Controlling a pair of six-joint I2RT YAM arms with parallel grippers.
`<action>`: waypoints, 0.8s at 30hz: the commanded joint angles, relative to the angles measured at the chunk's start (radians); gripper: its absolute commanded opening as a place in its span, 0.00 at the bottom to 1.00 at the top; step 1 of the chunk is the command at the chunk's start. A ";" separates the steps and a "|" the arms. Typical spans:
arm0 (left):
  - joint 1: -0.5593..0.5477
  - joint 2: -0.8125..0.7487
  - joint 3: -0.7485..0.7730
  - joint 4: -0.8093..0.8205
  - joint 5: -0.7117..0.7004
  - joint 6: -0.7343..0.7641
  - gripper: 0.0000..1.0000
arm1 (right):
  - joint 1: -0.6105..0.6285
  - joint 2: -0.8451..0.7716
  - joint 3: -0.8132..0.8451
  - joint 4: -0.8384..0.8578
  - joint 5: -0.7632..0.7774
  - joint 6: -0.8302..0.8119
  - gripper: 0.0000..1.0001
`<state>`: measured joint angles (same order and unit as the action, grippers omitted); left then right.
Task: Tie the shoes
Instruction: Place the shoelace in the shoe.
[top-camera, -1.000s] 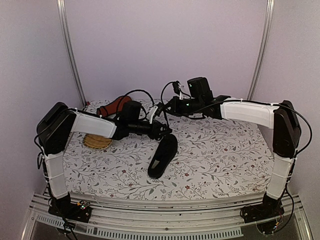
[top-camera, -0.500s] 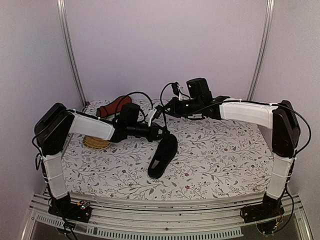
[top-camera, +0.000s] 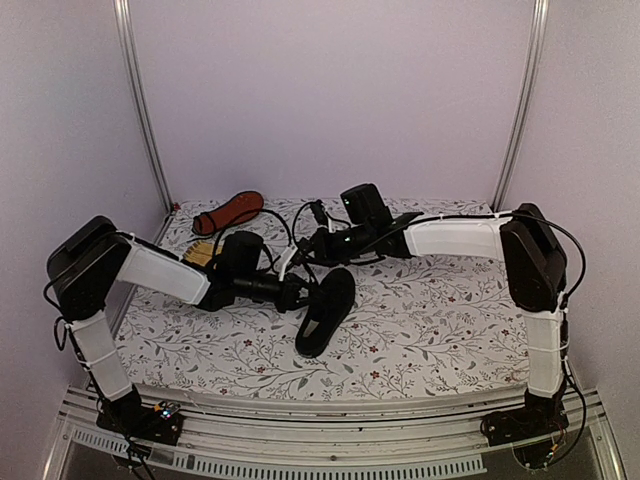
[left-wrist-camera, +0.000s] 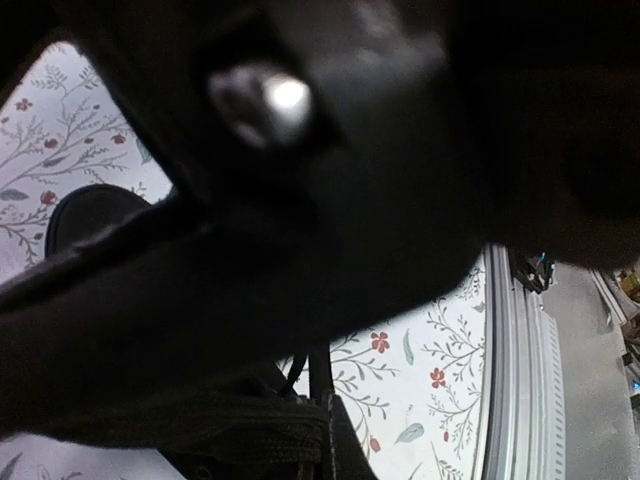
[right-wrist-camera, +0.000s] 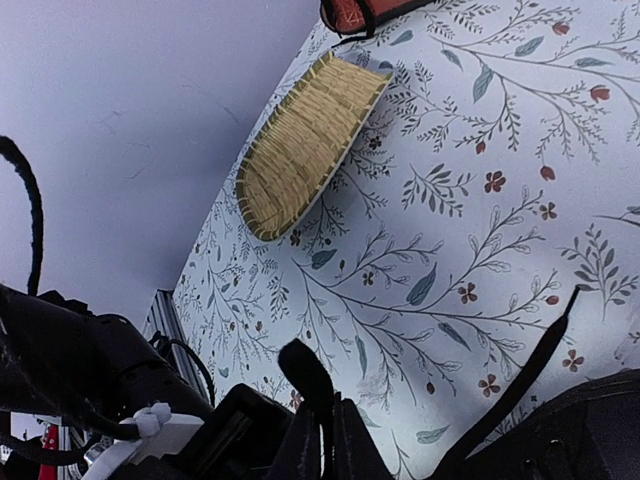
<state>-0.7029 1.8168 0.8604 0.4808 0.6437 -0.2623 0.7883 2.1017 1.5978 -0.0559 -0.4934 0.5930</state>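
Two black canvas shoes lie on the flowered cloth (top-camera: 440, 320). The near shoe (top-camera: 327, 312) rests aslant by the middle of the table with its far end just beside both my tools. The far shoe (top-camera: 228, 212) lies with its reddish sole up at the back left, well apart and untouched. From the near shoe a thin lace (right-wrist-camera: 305, 372) rises to my right gripper (right-wrist-camera: 327, 430), whose fingers are just beginning to part, with the strand apparently still between them. A second strand runs slack across the cloth to the shoe's dark upper at the lower right of that view. My left gripper (top-camera: 298, 293) sits low at the shoe's far end. Its own camera shows mostly dark, blurred metal and a thin strand below, so I cannot tell whether lace is caught, but the jaws are closed. Change since a second ago: the left jaws, then partly parted, have closed, and both wrists have shifted leftward and toward the near edge, the right arm swinging across after the left. I judge that each tool now has, or is meant to have, one end of the lace, and that both are being lowered close together. No bow is visible yet, and one shoe remains wholly to do. The yellow woven mat (right-wrist-camera: 305, 140) lies beyond, near the far shoe, and plays no part.
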 joint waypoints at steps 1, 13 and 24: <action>-0.012 -0.030 -0.046 0.110 -0.001 -0.061 0.00 | 0.011 0.032 0.048 -0.014 -0.047 -0.022 0.15; -0.007 -0.048 -0.068 0.188 -0.036 -0.149 0.00 | -0.090 -0.194 -0.091 -0.064 0.134 -0.226 0.75; 0.016 -0.059 -0.097 0.255 -0.010 -0.200 0.00 | -0.117 -0.224 -0.461 0.339 -0.066 -0.445 0.59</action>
<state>-0.6991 1.7916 0.7776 0.6815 0.6151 -0.4431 0.6609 1.8538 1.1999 0.0990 -0.4435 0.2481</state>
